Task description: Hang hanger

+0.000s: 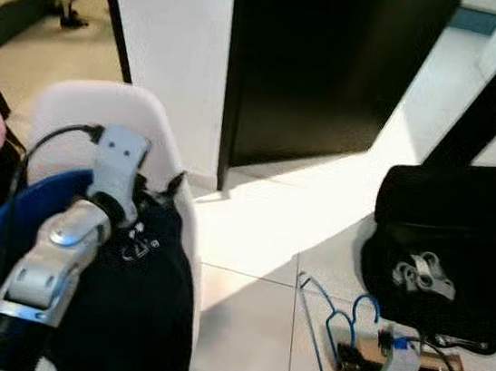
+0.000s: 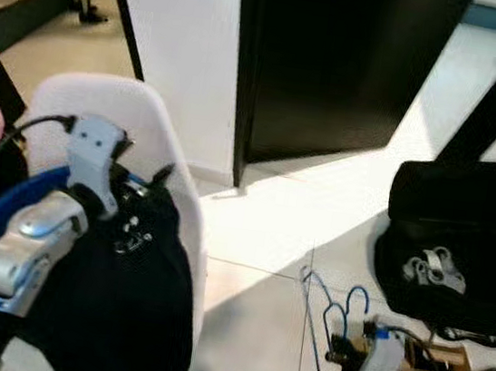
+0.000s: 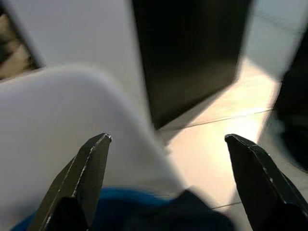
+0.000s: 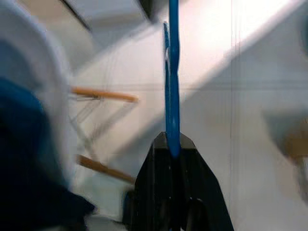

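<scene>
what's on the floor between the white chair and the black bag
Bare pale tile between the white chair and black bag, crossed low down by the blue hanger held in the right tool, in both eye views.

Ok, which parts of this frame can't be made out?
- Blue hanger: its lower part runs off the bottom edge in the left eye view; the right wrist view shows it edge-on in the shut right gripper.
- Dark garment on the white chair: type unclear; left arm covers part.
- Open left gripper: view blurred.
- Black bag: contents hidden.
</scene>
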`<state>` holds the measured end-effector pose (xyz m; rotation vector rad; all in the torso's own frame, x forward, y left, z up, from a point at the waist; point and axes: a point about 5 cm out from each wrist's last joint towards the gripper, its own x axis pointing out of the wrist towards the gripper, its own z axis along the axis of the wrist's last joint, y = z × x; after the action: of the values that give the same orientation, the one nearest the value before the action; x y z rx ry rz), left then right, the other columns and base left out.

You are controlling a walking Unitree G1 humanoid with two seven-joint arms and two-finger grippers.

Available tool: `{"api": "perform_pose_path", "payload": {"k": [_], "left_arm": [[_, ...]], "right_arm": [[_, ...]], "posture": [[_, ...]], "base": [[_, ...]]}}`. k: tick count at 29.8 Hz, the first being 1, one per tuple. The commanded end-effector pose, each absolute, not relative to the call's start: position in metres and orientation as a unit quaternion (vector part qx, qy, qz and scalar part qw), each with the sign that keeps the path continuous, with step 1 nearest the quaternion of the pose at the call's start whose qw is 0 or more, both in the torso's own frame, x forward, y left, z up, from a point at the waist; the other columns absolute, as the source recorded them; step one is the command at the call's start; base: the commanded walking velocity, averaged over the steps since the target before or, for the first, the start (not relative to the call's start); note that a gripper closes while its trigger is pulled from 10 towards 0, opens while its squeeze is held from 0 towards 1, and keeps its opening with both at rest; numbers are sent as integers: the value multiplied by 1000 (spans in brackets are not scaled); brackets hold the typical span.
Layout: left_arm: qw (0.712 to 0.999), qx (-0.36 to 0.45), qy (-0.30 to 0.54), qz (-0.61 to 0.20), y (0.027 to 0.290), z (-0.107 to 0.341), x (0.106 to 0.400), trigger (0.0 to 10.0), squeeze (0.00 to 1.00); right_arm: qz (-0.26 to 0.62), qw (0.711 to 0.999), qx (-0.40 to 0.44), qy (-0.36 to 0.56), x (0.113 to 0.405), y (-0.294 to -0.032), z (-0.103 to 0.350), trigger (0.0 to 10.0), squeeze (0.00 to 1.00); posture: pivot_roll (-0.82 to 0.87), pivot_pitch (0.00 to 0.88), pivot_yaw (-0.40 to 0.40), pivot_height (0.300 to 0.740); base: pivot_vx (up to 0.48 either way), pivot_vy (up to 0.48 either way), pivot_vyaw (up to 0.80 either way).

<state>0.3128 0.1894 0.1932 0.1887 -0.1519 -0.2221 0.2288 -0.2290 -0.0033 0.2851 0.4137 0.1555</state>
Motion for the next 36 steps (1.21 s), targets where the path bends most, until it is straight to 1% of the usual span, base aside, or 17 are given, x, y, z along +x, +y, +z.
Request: {"api": "perform_pose_path", "payload": {"k": [1, 11, 15, 16, 17, 18, 20, 22, 23, 27, 30, 33, 36], "left_arm": [[987, 91, -60, -119, 186, 186, 311, 10000, 0], [987, 94, -53, -123, 183, 185, 311, 10000, 0], [987, 104, -33, -120, 185, 181, 311, 10000, 0], [987, 115, 0, -112, 188, 175, 311, 10000, 0], [987, 115, 0, -112, 188, 175, 311, 10000, 0], [984, 128, 81, -89, 197, 159, 310, 10000, 0], [984, 128, 81, -89, 197, 159, 310, 10000, 0], [979, 117, 158, -54, 209, 149, 306, 10000, 0], [976, 111, 180, -44, 212, 147, 305, 10000, 0], [972, 108, 203, -38, 216, 145, 303, 10000, 0], [963, 118, 238, -43, 221, 136, 299, 10000, 0], [960, 121, 247, -44, 222, 133, 298, 10000, 0], [952, 144, 265, -41, 225, 129, 294, 10000, 0]], "right_arm": [[70, 961, 156, 218, 220, -227, -10, 10000, 0], [65, 959, 164, 222, 220, -229, -11, 10000, 0], [66, 959, 164, 223, 219, -229, -11, 10000, 0], [66, 958, 164, 224, 219, -229, -12, 10000, 0], [66, 958, 164, 224, 219, -229, -12, 10000, 0], [66, 958, 165, 226, 218, -229, -13, 10000, 0], [66, 958, 165, 226, 218, -229, -13, 10000, 0], [66, 957, 166, 228, 217, -229, -13, 10000, 0], [66, 957, 166, 229, 217, -229, -13, 10000, 0], [66, 956, 167, 230, 217, -229, -14, 10000, 0], [66, 956, 168, 232, 217, -229, -14, 10000, 0], [65, 956, 168, 233, 217, -229, -14, 10000, 0], [63, 956, 168, 232, 217, -230, -14, 10000, 0]], "posture": [[-25, 140, -26, 740], [-25, 141, -27, 740], [-24, 140, -27, 740], [-24, 139, -25, 740], [-24, 139, -25, 740], [-24, 137, -24, 740], [-24, 137, -24, 740], [-24, 135, -24, 740], [-24, 135, -24, 740], [-23, 136, -24, 740], [-22, 136, -22, 740], [-22, 136, -22, 740], [-28, 145, -20, 740]], "base": [[0, 0, 0], [0, 0, 0], [0, 0, 0], [0, 0, 0], [0, 0, 0], [0, 0, 0], [0, 0, 0], [0, 0, 0], [0, 0, 0], [0, 0, 0], [0, 0, 0], [0, 0, 0], [0, 0, 0]]}}
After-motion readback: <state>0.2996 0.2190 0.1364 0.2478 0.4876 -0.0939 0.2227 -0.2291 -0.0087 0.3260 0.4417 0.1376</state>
